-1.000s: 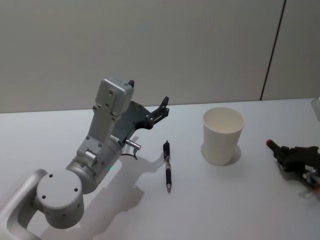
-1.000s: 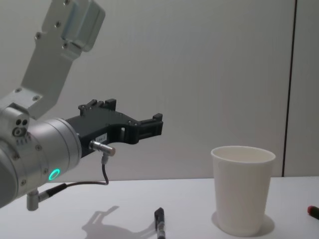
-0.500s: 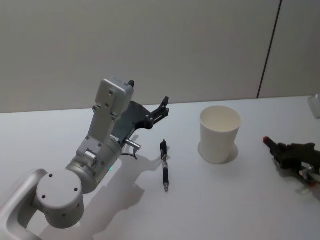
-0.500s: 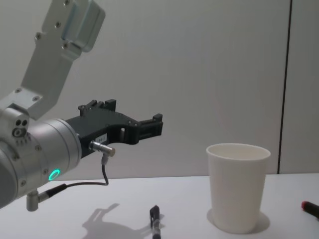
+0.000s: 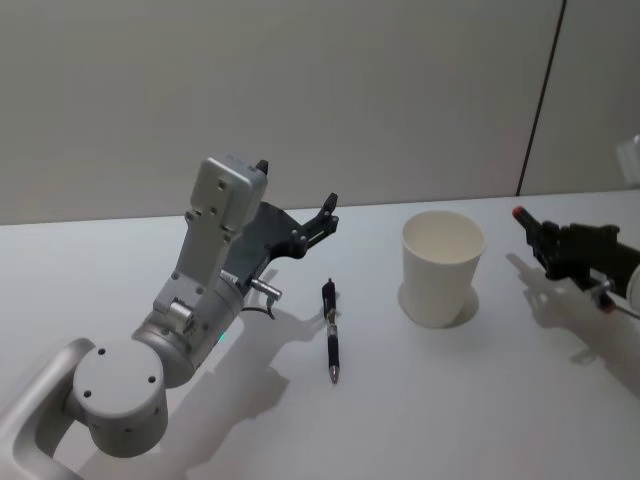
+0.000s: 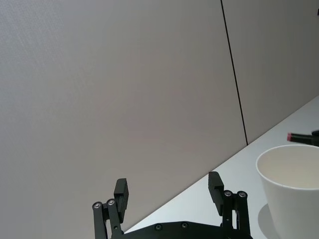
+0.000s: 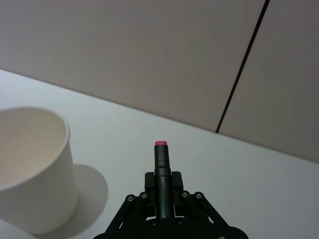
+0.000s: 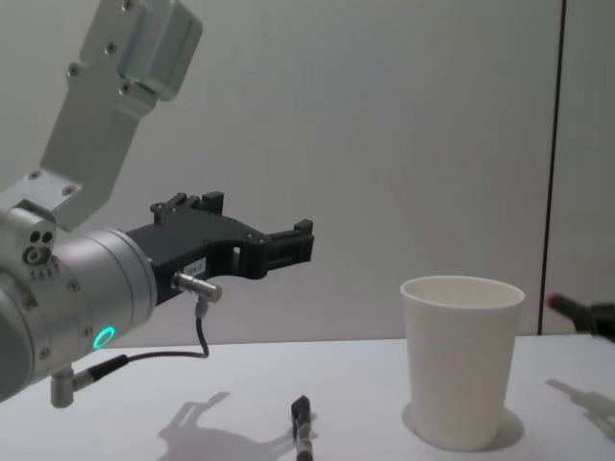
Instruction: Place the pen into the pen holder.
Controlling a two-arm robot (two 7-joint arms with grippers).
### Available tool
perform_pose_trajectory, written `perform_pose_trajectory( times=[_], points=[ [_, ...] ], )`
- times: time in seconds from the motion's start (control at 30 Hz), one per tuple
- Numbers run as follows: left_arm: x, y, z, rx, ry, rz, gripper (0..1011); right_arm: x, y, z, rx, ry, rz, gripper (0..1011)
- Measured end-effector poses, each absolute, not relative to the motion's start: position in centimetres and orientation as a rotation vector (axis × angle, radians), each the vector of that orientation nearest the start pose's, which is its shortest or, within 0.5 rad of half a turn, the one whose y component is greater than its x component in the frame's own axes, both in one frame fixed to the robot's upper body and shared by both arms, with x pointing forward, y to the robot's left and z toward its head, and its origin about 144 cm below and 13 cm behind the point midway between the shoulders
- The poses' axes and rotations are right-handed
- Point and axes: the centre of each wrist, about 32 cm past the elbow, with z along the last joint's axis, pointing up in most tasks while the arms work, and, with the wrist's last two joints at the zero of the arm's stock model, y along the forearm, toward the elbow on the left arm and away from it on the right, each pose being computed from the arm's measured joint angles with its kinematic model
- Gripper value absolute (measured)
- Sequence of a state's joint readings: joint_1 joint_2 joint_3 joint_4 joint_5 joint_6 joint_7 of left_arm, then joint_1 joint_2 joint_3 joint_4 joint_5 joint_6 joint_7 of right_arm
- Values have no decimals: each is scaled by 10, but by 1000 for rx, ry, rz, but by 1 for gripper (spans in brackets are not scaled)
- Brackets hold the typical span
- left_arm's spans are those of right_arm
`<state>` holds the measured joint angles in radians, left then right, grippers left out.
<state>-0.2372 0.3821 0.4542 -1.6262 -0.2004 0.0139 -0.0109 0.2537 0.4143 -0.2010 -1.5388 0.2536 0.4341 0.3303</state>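
I am standing by the white table (image 5: 450, 400) and watching the robot. The right gripper (image 7: 163, 185) is squeezing a red-tipped pen (image 7: 162, 159) tight between its fingers. It is hanging in the air above the table, on the right side of the pen holder (image 5: 443, 268). The pen is sticking out in front of the gripper, and its red end is pointing toward the cup. From the chest view, the red end is sitting near the height of the cup's rim, and it is not touching the cup.

The pen holder is standing upright on the table with its open mouth facing up. I am seeing nothing inside the part I can look into.

A black pen (image 5: 331, 340) is lying flat on the table, between the left arm and the cup, well apart from the cup.

The left gripper (image 6: 168, 191) is hanging up off the table, to the left of the black pen. Its two fingers are spread wide apart and are gripping nothing. It is pointing toward the gray wall (image 5: 350, 90) behind the table.
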Motion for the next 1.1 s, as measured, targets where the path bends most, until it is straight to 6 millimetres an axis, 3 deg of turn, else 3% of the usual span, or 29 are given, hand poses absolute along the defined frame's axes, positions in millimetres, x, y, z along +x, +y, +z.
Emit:
perform_pose_trajectory(
  times=[1.1],
  points=[
    [492,198,1204,61,-268,1124,1001,548,-254,1297,9,-331,-1104,185]
  ],
)
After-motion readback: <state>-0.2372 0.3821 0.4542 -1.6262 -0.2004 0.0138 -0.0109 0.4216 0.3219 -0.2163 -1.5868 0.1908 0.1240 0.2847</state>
